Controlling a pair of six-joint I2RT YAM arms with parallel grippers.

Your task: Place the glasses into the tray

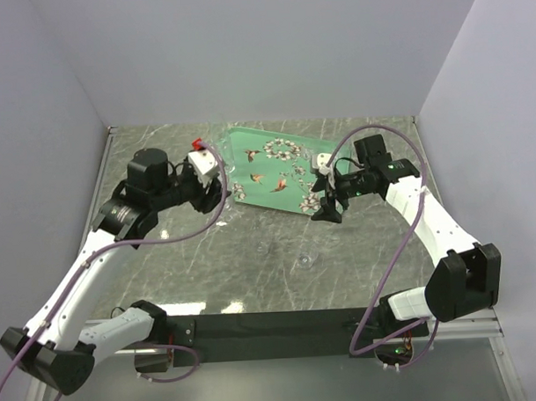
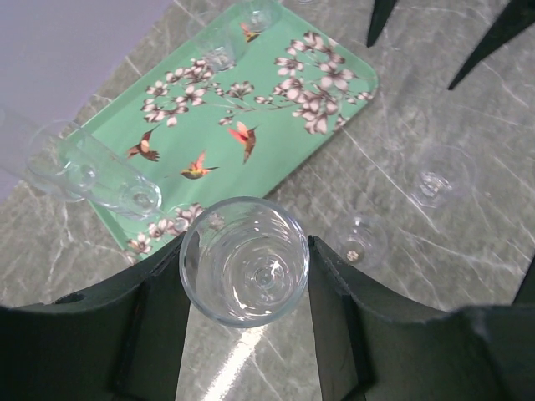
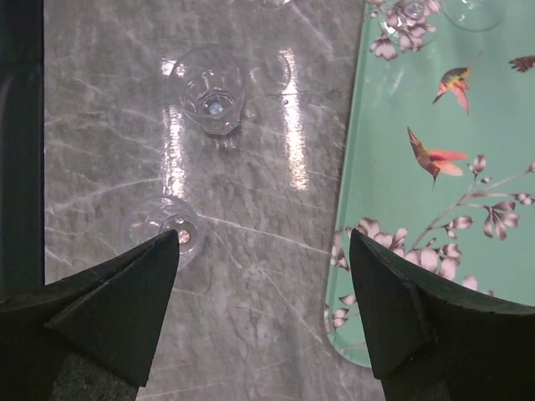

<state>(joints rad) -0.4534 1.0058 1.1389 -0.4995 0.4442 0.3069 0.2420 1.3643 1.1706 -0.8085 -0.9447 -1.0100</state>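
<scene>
Left wrist: left claw [image 2: 247,251] is closed on the held glass [image 2: 244,271], pinched upright between both fingers just short of the tray [image 2: 188,138]. I read that as kept vertical so it lands standing. Two loose glasses [image 2: 359,240] stand on the table [image 2: 468,276] to the right. Upright glasses stand at the tray's left rim, with two upright glasses [image 2: 221,46] at the far end. At least seven counted, one tray. Right claw [image 3: 263,242] is spread wide and empty over the table, likely lining up a pick.

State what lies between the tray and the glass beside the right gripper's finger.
Only bare table separates the glass from the tray; the right wrist view shows it.
</scene>
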